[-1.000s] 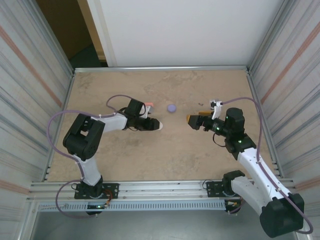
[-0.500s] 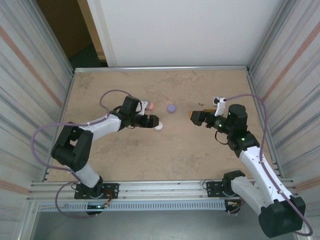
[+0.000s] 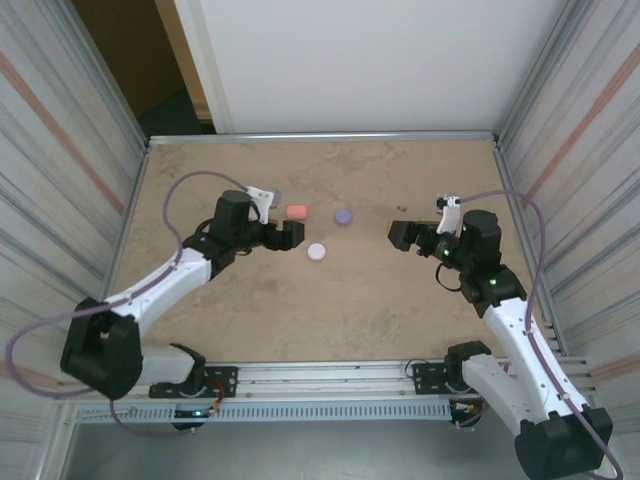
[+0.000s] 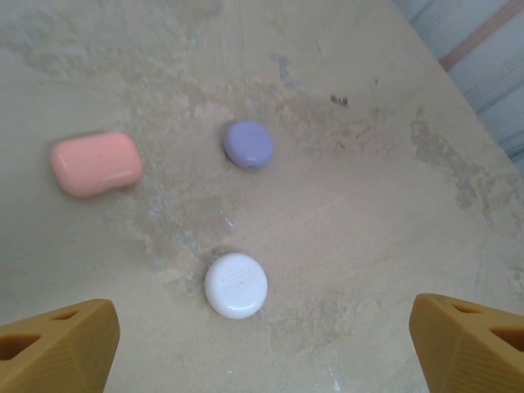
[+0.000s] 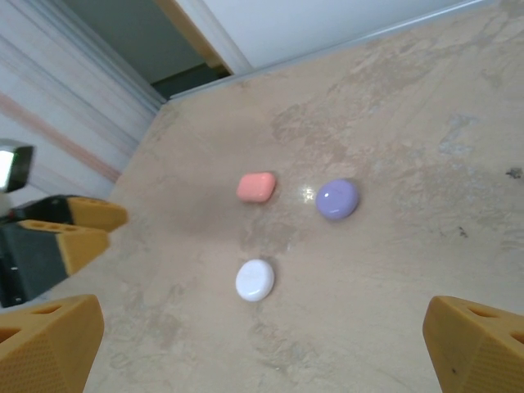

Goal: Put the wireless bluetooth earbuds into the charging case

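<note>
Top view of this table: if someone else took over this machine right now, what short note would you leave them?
Left gripper: jaws open, empty, hovering near the white case.
Right gripper: jaws open, empty, facing the cases from the opposite side.
Things: pink case, purple case and white case lie apart mid-table, all lids shut.
Done: cannot tell whether earbuds are inside.
Left: probably check each case, then fill any that lacks its earbuds.

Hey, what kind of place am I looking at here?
Probably a lab robot test cell: left arm and right arm bolted to an aluminium rail, a tan tabletop fenced by corrugated panels, with a pink case, purple case and white case laid out.
</note>
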